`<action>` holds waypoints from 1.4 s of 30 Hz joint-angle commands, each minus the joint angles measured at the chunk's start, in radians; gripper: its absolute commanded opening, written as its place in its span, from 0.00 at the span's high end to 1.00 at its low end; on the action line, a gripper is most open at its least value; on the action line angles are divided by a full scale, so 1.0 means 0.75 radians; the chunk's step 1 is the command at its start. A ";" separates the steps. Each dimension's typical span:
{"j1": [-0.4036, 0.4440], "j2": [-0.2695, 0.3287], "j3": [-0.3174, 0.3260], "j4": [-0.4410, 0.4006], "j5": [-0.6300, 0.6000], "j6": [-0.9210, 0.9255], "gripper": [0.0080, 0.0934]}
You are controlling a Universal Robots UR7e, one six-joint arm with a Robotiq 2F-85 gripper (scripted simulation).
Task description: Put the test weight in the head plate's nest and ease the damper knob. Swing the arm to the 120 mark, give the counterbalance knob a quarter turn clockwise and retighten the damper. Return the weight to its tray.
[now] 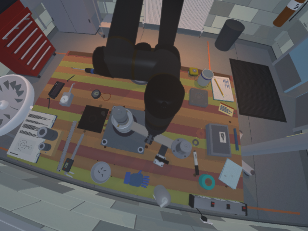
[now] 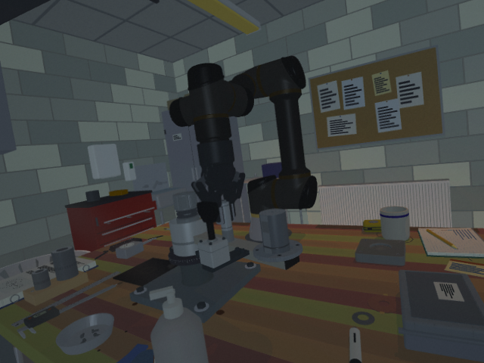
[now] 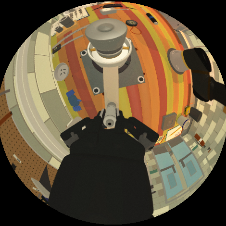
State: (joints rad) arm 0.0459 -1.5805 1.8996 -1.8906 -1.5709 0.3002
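The upright grey handle post [image 3: 109, 115] on the swing arm is partly hidden from the side camera by my wrist, and my gripper [image 1: 148, 139] is closed around it, midway along the arm [image 1: 159, 138]. The arm runs from the pivot column with its large knob [image 1: 121, 116] out to the round head plate, where the grey test weight [image 1: 182, 146] sits upright. A black lever on a white block [image 1: 161, 156] lies just in front of the arm. The grey weight tray [image 1: 198, 97] lies empty toward the far right of the bench.
A shallow dish with screws [image 1: 100, 172] sits near the front edge, beside a blue glove [image 1: 136, 179] and a pump bottle [image 1: 162, 195]. A grey case [image 1: 218, 140], marker [image 1: 196, 162] and tape roll [image 1: 207, 181] crowd the right side. A black mat [image 1: 92, 118] lies left of the base plate.
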 commanded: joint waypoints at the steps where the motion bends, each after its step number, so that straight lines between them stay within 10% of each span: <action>1: 0.000 -0.001 0.000 0.000 0.000 0.000 0.79; 10: 0.000 -0.001 0.000 0.000 0.000 0.000 1.00; 42: 0.005 -0.018 0.017 0.000 0.000 0.005 1.00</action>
State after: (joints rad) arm 0.0492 -1.5927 1.9122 -1.8936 -1.5709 0.3041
